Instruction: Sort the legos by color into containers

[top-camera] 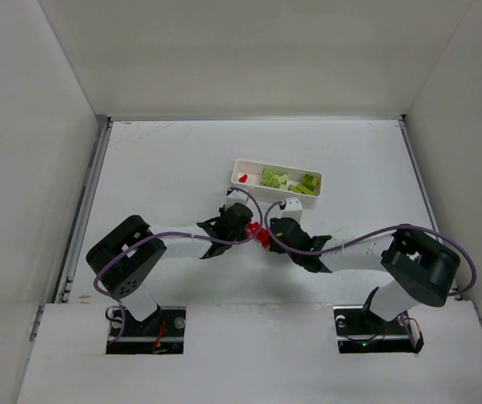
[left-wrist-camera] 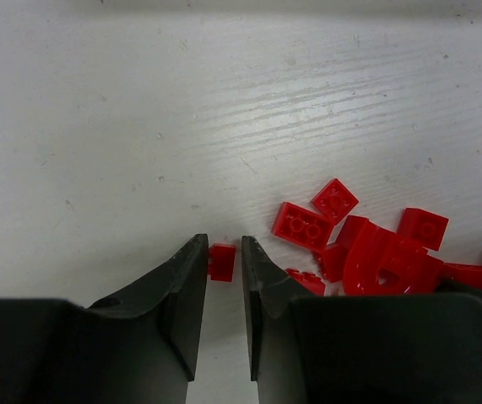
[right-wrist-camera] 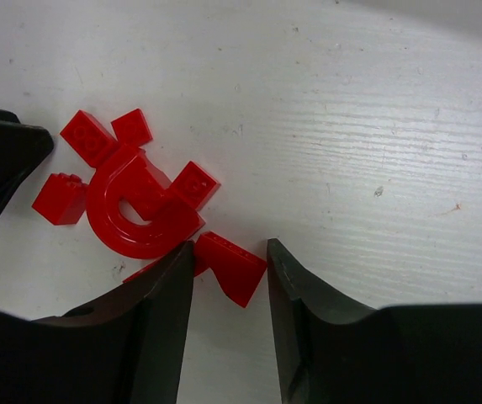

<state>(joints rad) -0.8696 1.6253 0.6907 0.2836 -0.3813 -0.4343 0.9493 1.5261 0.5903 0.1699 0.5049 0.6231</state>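
Right gripper (right-wrist-camera: 230, 252) clasps a red brick (right-wrist-camera: 234, 269) lying against the red pile (right-wrist-camera: 131, 215).

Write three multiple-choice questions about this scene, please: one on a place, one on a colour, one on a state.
1. Where is the red pile?
A) on the table, on the near side of the tray
B) at the table's far edge
C) on an arm's base

2. What colour are the bricks in the tray's middle compartment?
A) red
B) blue
C) yellow-green

3. How do the jaws of the right gripper stand?
A) wide open, nothing between them
B) against both sides of a red brick on the table
C) fully shut, empty

Answers:
1 A: the top view shows the pile on bare table, nearer the arms than the tray.
2 C: only yellow-green pieces lie in that compartment.
3 B: in the right wrist view the brick fills the gap between the jaws.
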